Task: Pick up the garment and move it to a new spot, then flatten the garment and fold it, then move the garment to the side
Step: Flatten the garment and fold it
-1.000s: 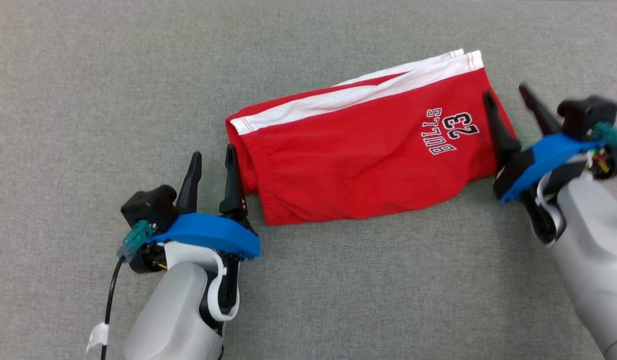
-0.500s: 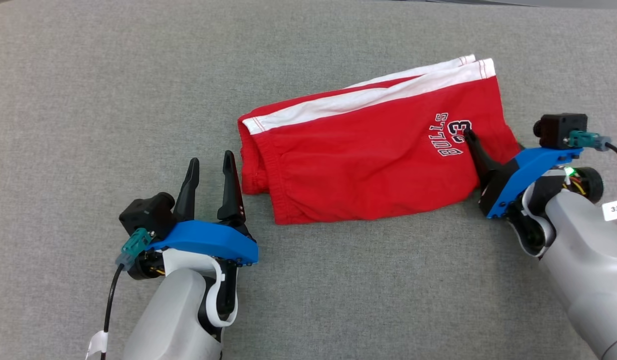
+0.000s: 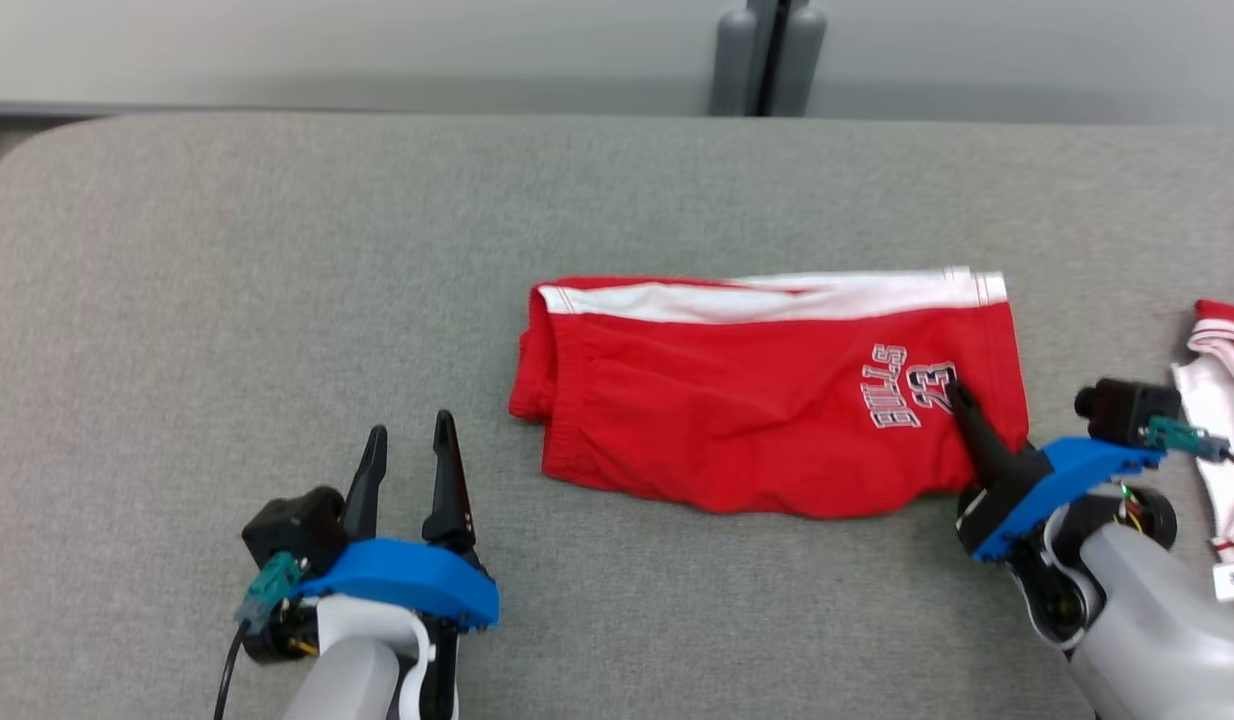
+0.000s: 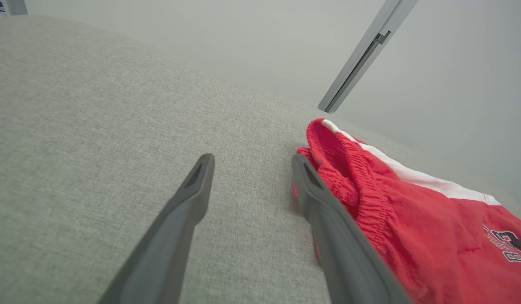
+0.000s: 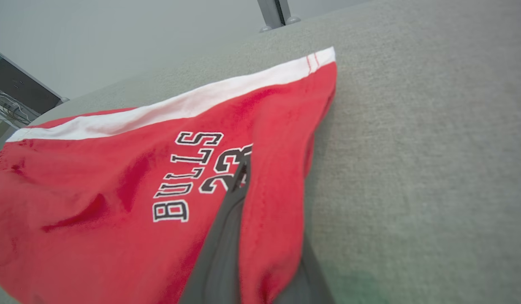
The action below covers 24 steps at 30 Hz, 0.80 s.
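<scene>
Red shorts point(image 3: 757, 400) lie folded in half and fairly flat, centre-right on the grey cloth table point(image 3: 227, 250), but folding isn't done yet. Right gripper point(image 3: 962, 400) is clamped on the right hem by the "23" print, cloth pinched between its fingers. Left gripper point(image 3: 409, 425) gapes wide and empty at near left, just short of the waistband. Left to do: fold the hem end over to the waistband, then shift them aside, where another red-white garment point(image 3: 1222, 400) sits at the right edge.

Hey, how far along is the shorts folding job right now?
Done: the red shorts lie flat on the grey table, folded leg over leg, so flattening looks finished, but folding isn't yet. In hand: the right jaws are shut on the hem end by the 23 print; the left jaws stand open beside the waistband, apart from it. Left: folding the hem end over to the waistband, then moving the shorts to the side.
</scene>
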Tool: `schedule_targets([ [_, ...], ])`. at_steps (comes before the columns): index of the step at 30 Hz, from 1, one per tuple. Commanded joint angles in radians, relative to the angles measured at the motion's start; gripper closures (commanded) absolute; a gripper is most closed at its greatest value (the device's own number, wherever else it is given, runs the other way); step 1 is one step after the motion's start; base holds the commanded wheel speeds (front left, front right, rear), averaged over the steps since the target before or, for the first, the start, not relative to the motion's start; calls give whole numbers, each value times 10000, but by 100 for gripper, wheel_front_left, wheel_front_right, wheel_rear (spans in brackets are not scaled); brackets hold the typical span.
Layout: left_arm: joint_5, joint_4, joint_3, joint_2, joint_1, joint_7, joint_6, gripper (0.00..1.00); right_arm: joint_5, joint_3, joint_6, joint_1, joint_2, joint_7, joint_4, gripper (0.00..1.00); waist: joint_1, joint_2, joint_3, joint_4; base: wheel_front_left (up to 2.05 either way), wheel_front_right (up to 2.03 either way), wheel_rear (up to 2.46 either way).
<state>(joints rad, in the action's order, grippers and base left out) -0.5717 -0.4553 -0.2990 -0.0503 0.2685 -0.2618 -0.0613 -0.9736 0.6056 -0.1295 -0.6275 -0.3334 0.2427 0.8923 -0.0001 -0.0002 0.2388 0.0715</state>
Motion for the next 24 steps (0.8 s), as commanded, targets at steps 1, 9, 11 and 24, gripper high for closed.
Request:
schedule_targets([
  [1, 54, -17, 107, -1, -297, -43, 26, 0, -120, 58, -23, 386, -201, 94, -95, 100, 1, 2, -520, -396, 0, 0, 0],
  [9, 182, -28, 122, -5, -746, -43, 115, 0, 311, 408, -23, 314, -344, 215, -611, 100, 1, 2, -718, -311, 0, 0, 0],
  [11, 174, -43, 77, -5, -780, -43, 82, 0, 542, 507, -24, 88, -179, 231, -898, 100, 1, 2, -701, -189, 0, 0, 0],
  [24, 158, -138, -582, 1, -755, -43, 104, 0, 1610, 2357, -24, -413, 2133, 81, -1199, 18, 1, 2, -628, 1229, 0, 0, 0],
])
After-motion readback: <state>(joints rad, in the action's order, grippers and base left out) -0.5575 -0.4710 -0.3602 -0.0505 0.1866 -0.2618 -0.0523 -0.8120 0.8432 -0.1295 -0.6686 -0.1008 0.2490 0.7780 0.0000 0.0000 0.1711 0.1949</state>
